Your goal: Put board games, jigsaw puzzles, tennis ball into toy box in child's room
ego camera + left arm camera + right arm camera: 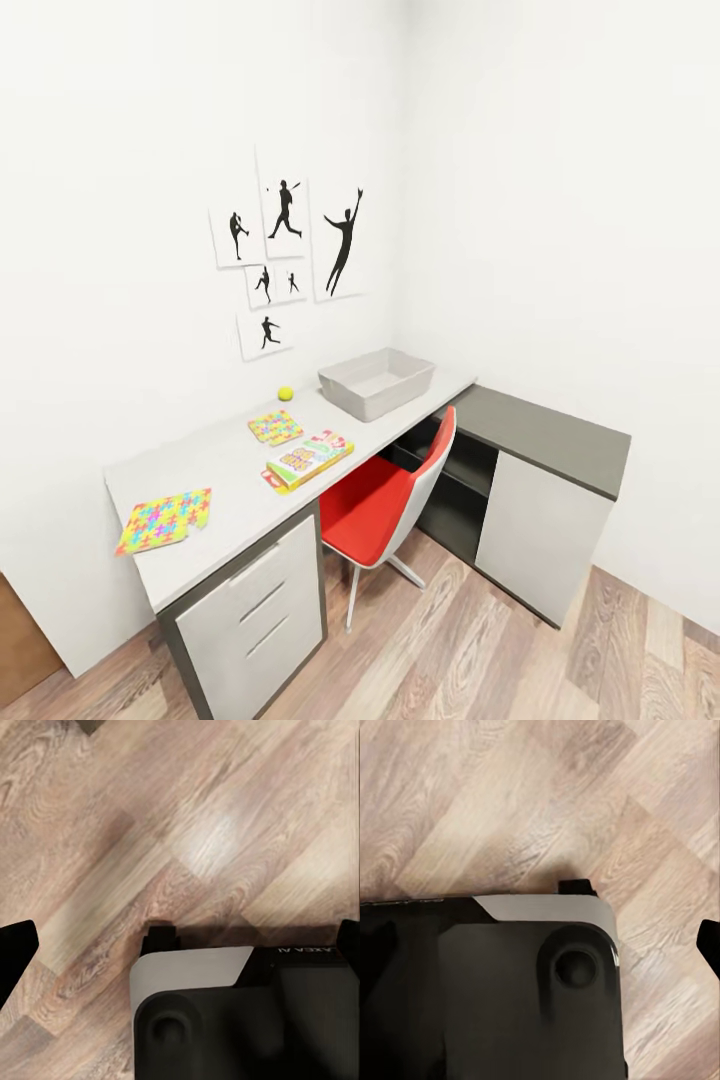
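Both wrist views look down at wood floor (pixel 210 832) and the robot's dark base (pixel 495 997); whether either gripper is open or closed cannot be told. On the desk (pixel 225 465), the grey toy box (pixel 377 381) looks empty. Ball (pixel 285 393), two puzzles (pixel 275 427) (pixel 164 520) and board game (pixel 308 459) lie beside it.

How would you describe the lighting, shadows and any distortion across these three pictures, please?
Head view: bright, even light, the walls nearly washed out; soft shadow under the desk around the red chair; wide-angle stretch toward the corners. Left wrist view: a pale glare patch on the wooden floor, a dark shadow along the robot's base. Right wrist view: flatter light, slightly soft floor grain.
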